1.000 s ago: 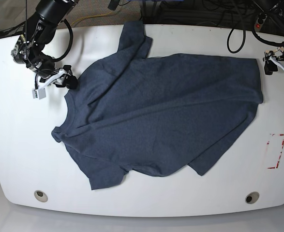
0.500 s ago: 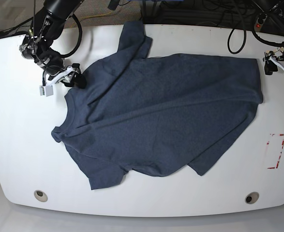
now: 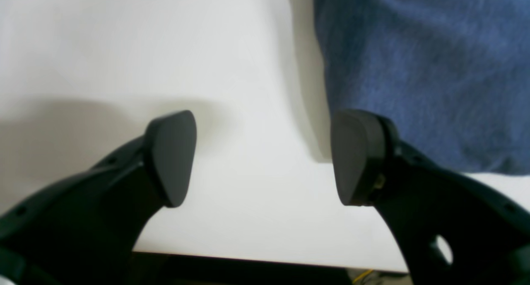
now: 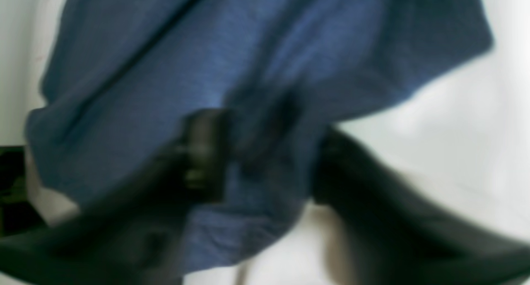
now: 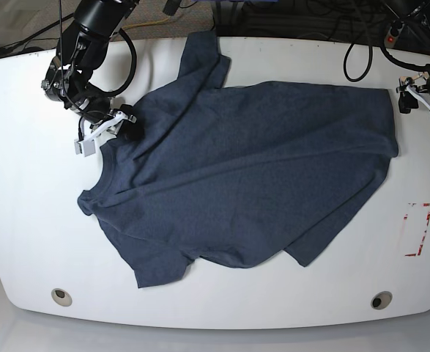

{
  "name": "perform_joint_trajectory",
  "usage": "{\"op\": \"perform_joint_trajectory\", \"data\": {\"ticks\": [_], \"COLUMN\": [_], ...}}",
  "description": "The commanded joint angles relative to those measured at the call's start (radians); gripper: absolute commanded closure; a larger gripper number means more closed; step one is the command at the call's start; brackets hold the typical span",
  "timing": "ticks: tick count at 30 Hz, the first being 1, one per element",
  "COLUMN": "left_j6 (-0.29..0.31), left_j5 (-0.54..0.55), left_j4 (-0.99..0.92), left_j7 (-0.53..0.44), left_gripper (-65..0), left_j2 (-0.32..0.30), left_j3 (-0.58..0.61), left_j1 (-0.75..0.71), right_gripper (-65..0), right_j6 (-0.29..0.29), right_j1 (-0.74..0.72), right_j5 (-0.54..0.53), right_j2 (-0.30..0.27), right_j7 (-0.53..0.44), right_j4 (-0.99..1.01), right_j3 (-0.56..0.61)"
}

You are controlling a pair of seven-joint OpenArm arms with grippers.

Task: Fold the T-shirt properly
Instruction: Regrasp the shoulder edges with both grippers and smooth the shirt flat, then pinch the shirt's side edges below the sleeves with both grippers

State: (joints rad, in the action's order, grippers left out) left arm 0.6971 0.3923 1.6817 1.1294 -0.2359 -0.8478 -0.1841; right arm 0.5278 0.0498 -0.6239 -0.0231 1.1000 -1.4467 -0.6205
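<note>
Black fingers of the right gripper (image 4: 265, 160) straddle a bunched ridge of the T-shirt (image 5: 251, 172); the right wrist view is blurred, with cloth between the fingers, and whether the jaws have pinched it cannot be told. In the base view the right gripper (image 5: 119, 125) sits at the shirt's shoulder edge near the collar, at about 10 o'clock from the garment's centre. A white part of the gripper projects toward 8 o'clock over the bare bench (image 5: 31, 213).

The left gripper (image 3: 263, 156) stands with its jaws wide apart and nothing between them. Its two dark pads (image 3: 172, 156) hang over bare white bench surface. The hem corner of the T-shirt (image 3: 422, 69) lies just beside the pad at 3 o'clock, apart from it. In the base view the left gripper (image 5: 423, 99) is at 2 o'clock from the shirt's centre, just beyond the hem corner.

The T-shirt lies spread on the middle of the bench, collar toward 9 o'clock and hem toward 3 o'clock. One sleeve points to 12 o'clock near the far bench edge. The other sleeve points to 7 o'clock. Diagonal creases run across the body, and the lower hem corner is folded under at 5 o'clock.

A red-and-white marking (image 5: 417, 229) sits on the bench at 4 o'clock, well apart from the shirt. Two round grommets (image 5: 62, 297) are set near the front edge.
</note>
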Motion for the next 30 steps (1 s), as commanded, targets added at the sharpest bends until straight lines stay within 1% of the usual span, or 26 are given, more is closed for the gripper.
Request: {"op": "perform_joint_trajectory", "data": {"ticks": [1,2,5,8,11,17,20,25,28,29,30], "left_j6": [0.001,0.001,0.001,0.001,0.001,0.001,-0.007,-0.017,-0.017,-0.017,-0.017], "left_j5": [-0.013,-0.026,-0.046,-0.063,-0.06,-0.062,-0.06,-0.062,-0.062,-0.062,-0.062], "left_j4": [0.018,0.018,0.016,0.025,0.03,0.008,-0.013,-0.021,-0.021,-0.016,-0.016], "left_j7": [-0.016,-0.016,-0.021,-0.021,-0.021,-0.024,-0.056,-0.067,-0.067,-0.067,-0.067], "left_gripper": [-46.9,-47.1,-47.1,-47.2,-47.4,-47.4,-47.4,-47.2,-46.0,-44.4,-41.5], "left_j2": [-0.015,-0.013,0.01,0.045,0.054,0.06,0.082,0.086,0.086,0.086,0.086], "left_j3": [0.022,0.032,0.048,0.057,0.095,0.154,0.169,0.224,0.267,0.281,0.295], "left_j1": [0.008,0.008,0.015,0.016,0.016,0.018,0.018,0.015,0.016,0.016,0.016], "right_gripper": [-6.8,0.0,0.0,0.0,0.0,0.0,0.0,0.0,0.0,0.0,0.0], "right_j6": [-0.013,-0.013,-0.005,0.032,0.047,0.05,0.05,0.051,0.051,0.051,0.051], "right_j1": [0.005,0.005,0.005,0.015,0.048,0.106,0.118,0.124,0.109,0.107,0.106], "right_j5": [0.058,0.058,0.058,0.058,0.063,0.058,0.058,0.057,0.057,0.057,0.057], "right_j2": [-0.018,-0.018,-0.018,-0.018,-0.025,-0.068,-0.096,-0.123,-0.154,-0.163,-0.173], "right_j7": [0.056,0.056,0.056,0.059,0.059,0.059,0.059,0.059,0.059,0.059,0.059], "right_j4": [-0.019,-0.029,-0.053,-0.088,-0.165,-0.294,-0.343,-0.365,-0.366,-0.366,-0.366], "right_j3": [0.0,0.0,0.001,0.0,-0.002,-0.003,-0.006,-0.088,-0.115,-0.121,-0.123]}}
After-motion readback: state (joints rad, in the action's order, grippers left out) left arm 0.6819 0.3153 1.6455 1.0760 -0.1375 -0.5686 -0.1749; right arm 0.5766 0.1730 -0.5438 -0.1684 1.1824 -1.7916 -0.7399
